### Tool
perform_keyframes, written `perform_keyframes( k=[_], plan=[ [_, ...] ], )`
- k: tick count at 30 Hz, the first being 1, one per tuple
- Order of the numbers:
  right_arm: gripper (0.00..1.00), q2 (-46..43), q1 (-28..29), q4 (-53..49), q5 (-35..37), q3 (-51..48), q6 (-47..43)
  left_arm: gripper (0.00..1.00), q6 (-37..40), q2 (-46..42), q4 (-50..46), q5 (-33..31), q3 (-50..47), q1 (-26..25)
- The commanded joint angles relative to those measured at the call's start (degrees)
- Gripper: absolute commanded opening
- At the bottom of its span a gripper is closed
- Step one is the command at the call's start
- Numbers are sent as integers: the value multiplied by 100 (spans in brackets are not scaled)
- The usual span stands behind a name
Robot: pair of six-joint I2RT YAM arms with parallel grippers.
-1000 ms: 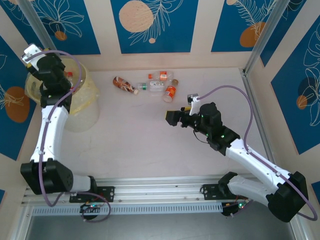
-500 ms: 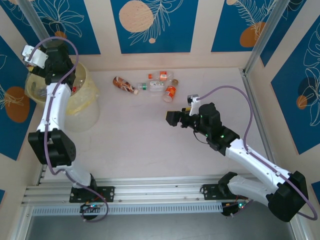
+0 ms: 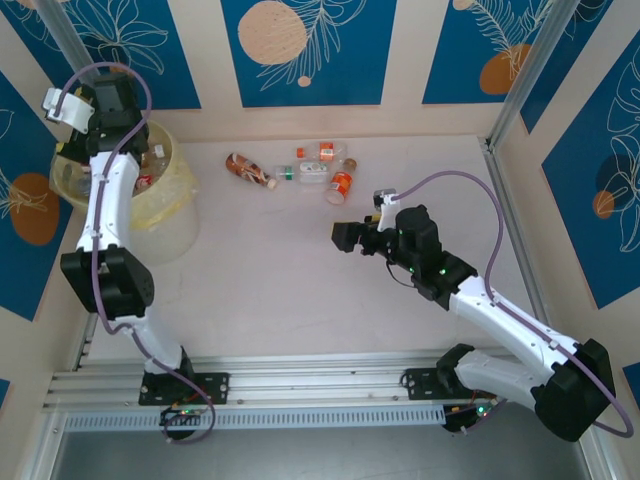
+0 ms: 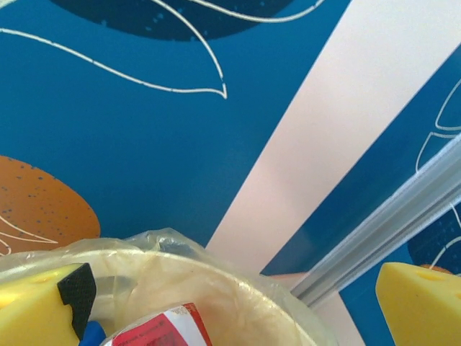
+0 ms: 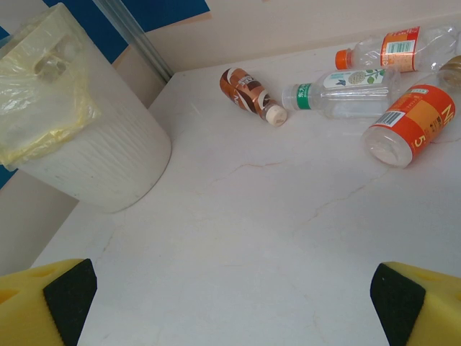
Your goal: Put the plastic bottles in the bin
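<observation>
My left gripper [image 4: 230, 310] is raised over the bin [image 4: 238, 288], a pale-yellow bucket lined with a clear bag, and its yellow fingers [image 4: 39, 310] stand wide apart. A red-labelled plastic bottle [image 4: 155, 328] lies just below them inside the rim, touching neither pad. From above, the left gripper [image 3: 108, 98] hangs over the bin [image 3: 165, 200] at the far left. My right gripper [image 5: 230, 303] is open over bare table with nothing between its fingers. Ahead of it lie a brown bottle [image 5: 248, 94], a clear green-labelled one [image 5: 346, 90] and an orange one [image 5: 410, 122].
A clear bottle with an orange label [image 5: 392, 49] lies by the back wall. The group of bottles [image 3: 310, 170] sits at the table's far middle. A metal post [image 4: 382, 238] stands behind the bin. The right gripper [image 3: 345, 235] is mid-table.
The left arm dipped a little over the bin, and its jaws opened wide, letting go of the red-labelled bottle. The right arm has barely moved.
</observation>
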Motion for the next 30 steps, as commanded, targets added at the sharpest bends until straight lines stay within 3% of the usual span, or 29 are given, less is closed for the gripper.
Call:
perform_keyframes(
  k=[1, 8, 11, 23, 29, 30],
  plan=[
    [100, -31, 36, 80, 11, 2, -98, 100, 139, -468, -77, 513, -123, 29],
    [100, -32, 32, 72, 90, -24, -68, 100, 602, -722, 174, 1598, -417, -59],
    [100, 31, 13, -147, 564, 19, 136, 100, 637, -879, 254, 2004, -625, -182],
    [100, 565, -429, -1011, 990, 285, 1189, 100, 1384, -1687, 1538, 4222, -1844, -1477],
    [100, 1289, -755, -1649, 705, 827, 1331, 100, 1412, -2017, 2207, 5784, -2696, -2039],
    [100, 1456, -798, -1744, 625, 958, 1300, 100, 1424, -2070, 2502, 6360, -2937, -2070]
  ],
)
